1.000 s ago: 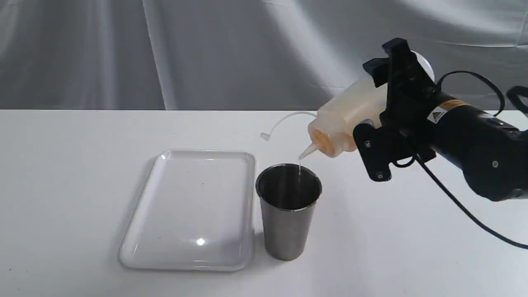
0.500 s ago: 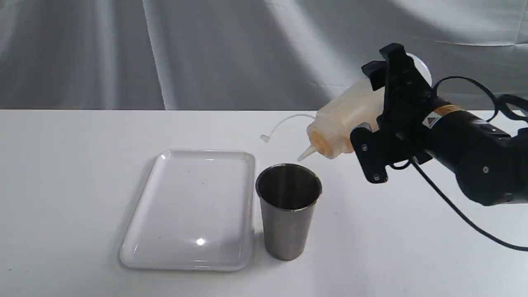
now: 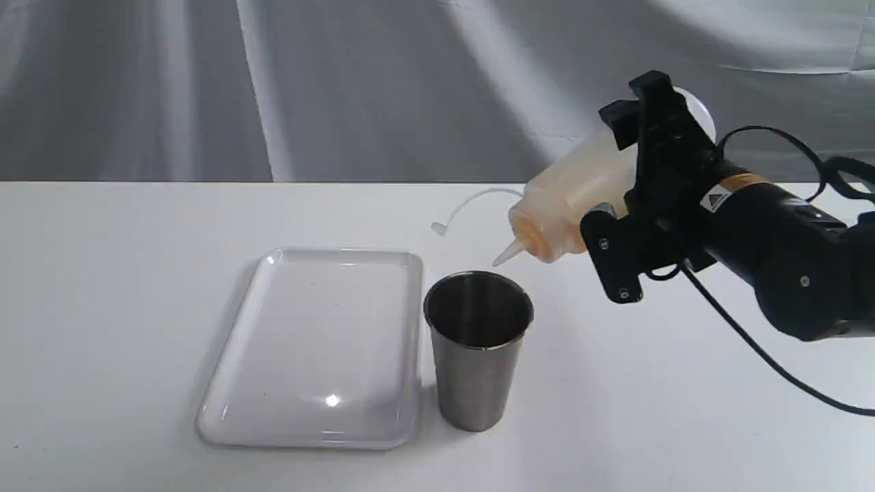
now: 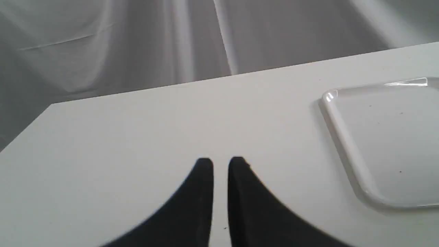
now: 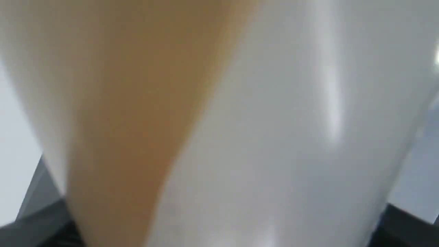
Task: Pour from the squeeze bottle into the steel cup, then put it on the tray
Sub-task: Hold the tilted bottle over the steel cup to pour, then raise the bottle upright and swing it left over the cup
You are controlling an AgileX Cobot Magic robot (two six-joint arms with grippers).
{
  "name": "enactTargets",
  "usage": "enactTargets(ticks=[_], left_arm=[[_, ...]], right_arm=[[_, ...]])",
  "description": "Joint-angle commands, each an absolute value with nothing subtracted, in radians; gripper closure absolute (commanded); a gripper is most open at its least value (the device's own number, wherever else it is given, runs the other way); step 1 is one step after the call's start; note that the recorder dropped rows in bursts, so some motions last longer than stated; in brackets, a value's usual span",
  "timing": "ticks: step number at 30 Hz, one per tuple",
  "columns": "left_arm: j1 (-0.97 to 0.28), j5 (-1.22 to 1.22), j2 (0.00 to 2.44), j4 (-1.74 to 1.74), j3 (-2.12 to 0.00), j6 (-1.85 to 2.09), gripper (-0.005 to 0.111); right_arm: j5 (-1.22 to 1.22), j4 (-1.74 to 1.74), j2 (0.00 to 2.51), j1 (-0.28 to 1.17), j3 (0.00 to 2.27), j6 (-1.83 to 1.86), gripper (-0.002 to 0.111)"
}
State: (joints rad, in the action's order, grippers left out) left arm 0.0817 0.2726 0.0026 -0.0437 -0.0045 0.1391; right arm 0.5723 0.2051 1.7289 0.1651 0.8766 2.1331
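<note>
My right gripper (image 3: pixel 632 184) is shut on the squeeze bottle (image 3: pixel 571 198), which hangs tilted with its cone nozzle pointing down-left, just above and right of the steel cup (image 3: pixel 477 348). No stream leaves the nozzle. Amber liquid pools near the neck, and the cap strap arcs off to the left. The bottle (image 5: pixel 219 120) fills the right wrist view. The cup stands upright beside the right edge of the white tray (image 3: pixel 225 417). In the left wrist view my left gripper (image 4: pixel 220 164) hovers over bare table, nearly closed with a thin gap and nothing held; a tray corner (image 4: pixel 337 113) shows beside it.
A white table (image 3: pixel 683 424) carries everything, with grey draped cloth (image 3: pixel 342 82) behind its far edge. A black cable (image 3: pixel 765 348) trails from the right arm down toward the table.
One second ago a thin stream ran from the nozzle into the cup; it has stopped. The bottle has barely moved in the last half second.
</note>
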Motion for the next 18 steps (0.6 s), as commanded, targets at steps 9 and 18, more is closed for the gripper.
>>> enactTargets(ticks=[9, 18], left_arm=[[0.082, 0.266, 0.0, -0.044, 0.0, 0.137, 0.098], [0.082, 0.266, 0.0, -0.044, 0.0, 0.137, 0.098]], right_arm=[[0.617, 0.202, 1.718, 0.16, 0.886, 2.143, 0.091], [0.617, 0.252, 1.718, 0.16, 0.886, 2.143, 0.091]])
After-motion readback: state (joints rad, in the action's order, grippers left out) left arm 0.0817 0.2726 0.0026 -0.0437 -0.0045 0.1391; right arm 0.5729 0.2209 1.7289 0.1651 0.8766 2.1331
